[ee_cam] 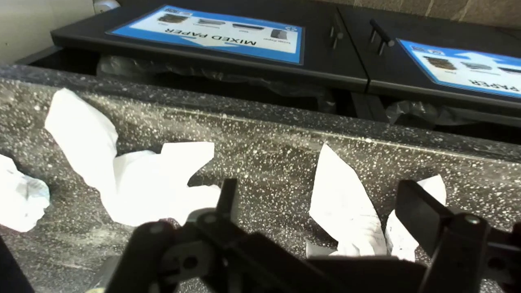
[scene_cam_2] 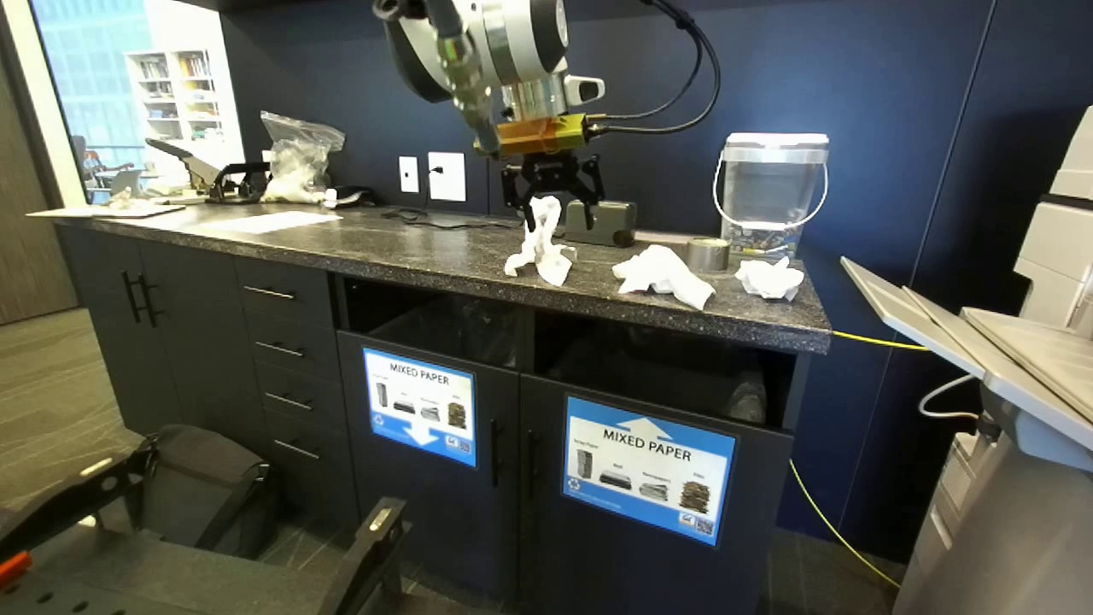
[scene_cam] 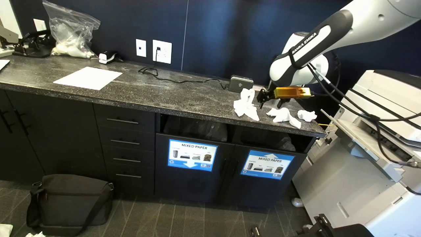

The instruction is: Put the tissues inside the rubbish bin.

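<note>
Wrist view: claw (ee_cam: 319,199) spread, gripping nothing; three tissues (ee_cam: 146,187) rest on the counter (ee_cam: 264,162). In an exterior view, the see-through bin (scene_cam_2: 768,192) shows none, so all seem left to do.

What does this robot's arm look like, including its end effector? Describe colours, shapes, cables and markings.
The arm is rounded and white, with black panels and lettering whose readable part says RANKA EMIKA. A yellow-and-amber block is fixed next to the black end effector, which has two jointed fingers. Dark cables curve out from the block.
</note>
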You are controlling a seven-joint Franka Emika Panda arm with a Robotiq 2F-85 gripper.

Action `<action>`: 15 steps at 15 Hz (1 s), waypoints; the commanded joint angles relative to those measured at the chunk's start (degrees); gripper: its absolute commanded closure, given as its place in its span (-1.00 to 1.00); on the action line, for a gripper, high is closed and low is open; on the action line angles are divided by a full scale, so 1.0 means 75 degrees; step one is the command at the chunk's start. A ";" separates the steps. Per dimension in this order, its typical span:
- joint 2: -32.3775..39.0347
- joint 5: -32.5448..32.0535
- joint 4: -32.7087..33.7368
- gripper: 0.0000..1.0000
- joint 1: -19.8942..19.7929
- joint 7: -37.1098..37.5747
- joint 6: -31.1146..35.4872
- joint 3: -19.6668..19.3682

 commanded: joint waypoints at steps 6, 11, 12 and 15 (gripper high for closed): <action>0.1212 -0.0119 0.2996 -1.00 0.0581 -0.1668 -0.2656 -0.0721; 0.1922 -0.0227 0.4024 -1.00 0.0395 -0.2402 -0.3105 -0.0867; 0.2101 -0.0259 0.4218 -1.00 0.0372 -0.2454 -0.3131 -0.0930; 0.2648 -0.0319 0.4827 -1.00 0.0306 -0.2454 -0.3166 -0.1123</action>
